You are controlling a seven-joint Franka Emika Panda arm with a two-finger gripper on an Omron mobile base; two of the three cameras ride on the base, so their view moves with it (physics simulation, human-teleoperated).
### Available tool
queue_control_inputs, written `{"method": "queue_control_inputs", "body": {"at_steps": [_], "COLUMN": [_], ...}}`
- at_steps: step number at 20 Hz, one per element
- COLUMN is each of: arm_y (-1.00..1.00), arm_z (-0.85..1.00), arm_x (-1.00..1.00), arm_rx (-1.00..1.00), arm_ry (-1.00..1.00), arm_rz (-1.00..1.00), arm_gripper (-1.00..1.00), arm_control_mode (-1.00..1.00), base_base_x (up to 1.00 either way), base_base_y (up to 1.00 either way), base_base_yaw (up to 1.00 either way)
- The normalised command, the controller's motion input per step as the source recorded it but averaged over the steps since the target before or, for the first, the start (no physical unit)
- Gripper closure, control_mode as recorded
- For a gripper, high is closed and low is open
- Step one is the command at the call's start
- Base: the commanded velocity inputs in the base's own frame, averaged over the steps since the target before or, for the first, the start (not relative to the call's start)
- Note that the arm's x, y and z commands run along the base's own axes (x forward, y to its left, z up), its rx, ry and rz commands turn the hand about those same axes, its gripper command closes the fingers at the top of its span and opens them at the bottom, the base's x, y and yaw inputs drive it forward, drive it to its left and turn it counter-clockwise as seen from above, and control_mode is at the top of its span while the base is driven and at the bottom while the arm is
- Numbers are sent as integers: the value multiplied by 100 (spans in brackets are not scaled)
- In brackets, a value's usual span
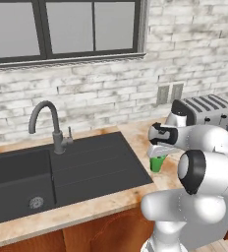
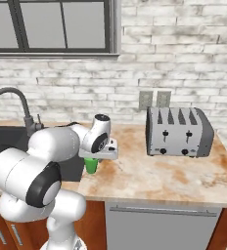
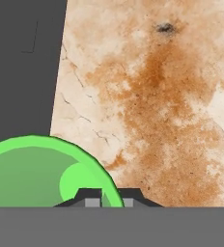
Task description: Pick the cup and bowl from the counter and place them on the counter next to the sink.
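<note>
The green cup [image 1: 158, 164] [image 2: 91, 165] stands upright on the counter [image 1: 135, 134] [image 2: 149, 176] just right of the dark sink [image 1: 62, 172] [image 2: 3, 141]. My gripper [image 1: 158, 156] [image 2: 98, 156] comes down from above and is shut on the cup's rim. In the hand view the cup [image 3: 32, 173] lies at the lower left, and the gripper [image 3: 110, 201] has one tip inside the rim and one outside. The cup's base touches the counter [image 3: 152, 96]. The bowl is out of view.
A silver toaster [image 1: 204, 110] [image 2: 179, 132] stands on the counter to the right, by the brick wall. The grey faucet [image 1: 49, 125] [image 2: 17, 105] rises behind the sink. Bare counter lies between cup and toaster.
</note>
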Motion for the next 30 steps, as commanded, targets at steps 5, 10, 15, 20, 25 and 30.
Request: {"method": "queue_control_inputs", "body": {"at_steps": [5,10,15,20,25,30], "arm_y": [0,0,0,-10,-8,4], "arm_z": [0,0,1,63,76,36], "arm_x": [0,0,-3,-26,-34,-58], "arm_rx": [0,0,0,0,0,0], "arm_ry": [0,0,0,-6,-2,2], "arm_rz": [0,0,0,8,6,5], "arm_gripper": [100,-100,-100,-100,-100,-100], "arm_control_mode": [-100,-100,-100,-100,-100,-100], "base_base_x": [0,0,0,0,0,0], "base_base_y": [0,0,0,0,0,0], "base_base_yaw": [0,0,0,0,0,0]}}
